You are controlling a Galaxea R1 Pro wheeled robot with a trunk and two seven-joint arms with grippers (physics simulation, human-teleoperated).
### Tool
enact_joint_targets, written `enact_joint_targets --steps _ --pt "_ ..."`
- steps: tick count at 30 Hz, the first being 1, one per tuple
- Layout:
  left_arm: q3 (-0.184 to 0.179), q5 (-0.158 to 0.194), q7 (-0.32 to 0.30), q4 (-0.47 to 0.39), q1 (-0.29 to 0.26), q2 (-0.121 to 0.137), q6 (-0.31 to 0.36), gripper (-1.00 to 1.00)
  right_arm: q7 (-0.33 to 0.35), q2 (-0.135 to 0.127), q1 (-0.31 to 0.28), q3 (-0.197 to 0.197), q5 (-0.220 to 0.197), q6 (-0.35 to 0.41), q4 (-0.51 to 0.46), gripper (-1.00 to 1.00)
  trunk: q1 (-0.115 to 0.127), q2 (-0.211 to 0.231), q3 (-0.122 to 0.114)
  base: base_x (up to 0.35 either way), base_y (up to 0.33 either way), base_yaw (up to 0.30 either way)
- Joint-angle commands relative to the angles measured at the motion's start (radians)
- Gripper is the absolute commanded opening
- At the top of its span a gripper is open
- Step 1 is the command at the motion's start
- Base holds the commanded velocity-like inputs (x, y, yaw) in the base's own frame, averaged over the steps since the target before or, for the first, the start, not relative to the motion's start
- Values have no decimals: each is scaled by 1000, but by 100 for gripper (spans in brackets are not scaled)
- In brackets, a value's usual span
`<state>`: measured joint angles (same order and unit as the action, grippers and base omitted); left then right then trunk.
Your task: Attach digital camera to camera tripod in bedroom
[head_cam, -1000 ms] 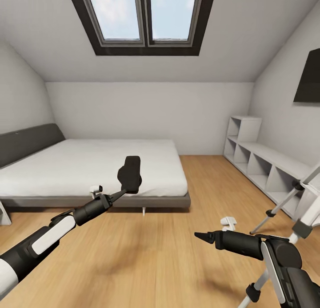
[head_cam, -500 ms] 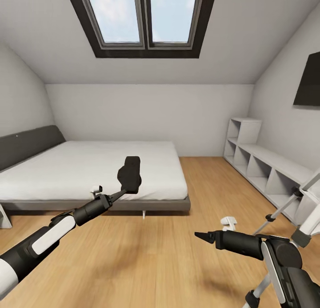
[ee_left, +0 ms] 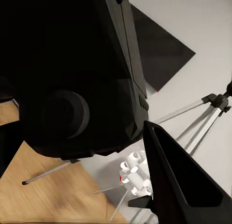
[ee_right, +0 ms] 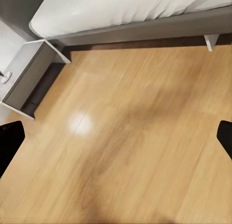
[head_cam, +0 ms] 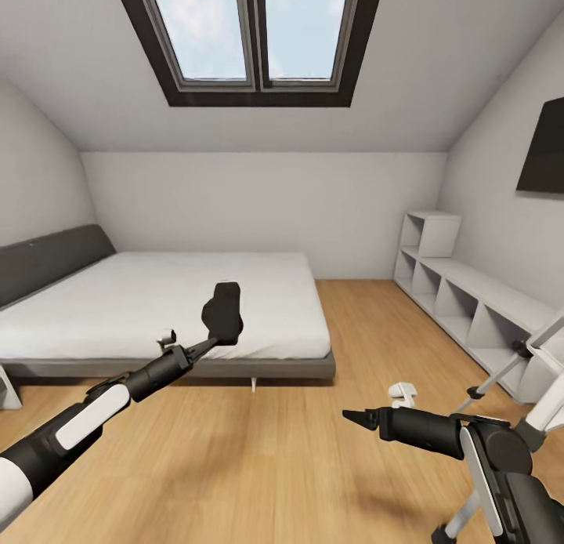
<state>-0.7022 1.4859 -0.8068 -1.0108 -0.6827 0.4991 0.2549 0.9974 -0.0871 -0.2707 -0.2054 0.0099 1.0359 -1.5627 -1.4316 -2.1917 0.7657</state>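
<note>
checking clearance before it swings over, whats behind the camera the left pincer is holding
In the head view the digital camera in the left pincer sits in front of the white bed and its grey frame. The strip of mattress directly behind the camera is covered.

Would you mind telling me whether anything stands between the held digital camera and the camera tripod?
Nothing visible blocks it. The left gripper holds the digital camera up in front of the bed; the camera tripod stands at the far right, with open wood floor and the right gripper low between.

Head camera faces the bed (head_cam: 157, 309) at 12 o'clock; right wrist camera looks down, sharing bed (ee_right: 121, 11) and floor (ee_right: 125, 137).
</note>
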Motion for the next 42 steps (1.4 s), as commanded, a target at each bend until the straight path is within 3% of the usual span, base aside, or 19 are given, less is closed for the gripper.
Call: enact_joint_targets --steps 1,5,11,19,42 --pt "-1 11 -3 15 -1 -6 26 -100 5 0 -1 -1 1 7 0 100 4 7 -2 0 0 0" --pt "7 11 1 59 -1 -33 86 -100 7 -1 -1 0 1 7 0 100 19 35 -15 0 0 0" --pt "20 11 17 114 -1 -53 132 -100 7 -3 -1 -1 -1 7 -1 100 42 77 -33 0 0 0" --pt "48 10 20 122 -1 -56 139 -100 7 -2 -1 -5 0 7 -2 100 73 133 -59 0 0 0" --pt "52 10 15 122 -1 -57 138 -100 3 0 -1 -3 -1 5 -1 100 161 294 -131 0 0 0"
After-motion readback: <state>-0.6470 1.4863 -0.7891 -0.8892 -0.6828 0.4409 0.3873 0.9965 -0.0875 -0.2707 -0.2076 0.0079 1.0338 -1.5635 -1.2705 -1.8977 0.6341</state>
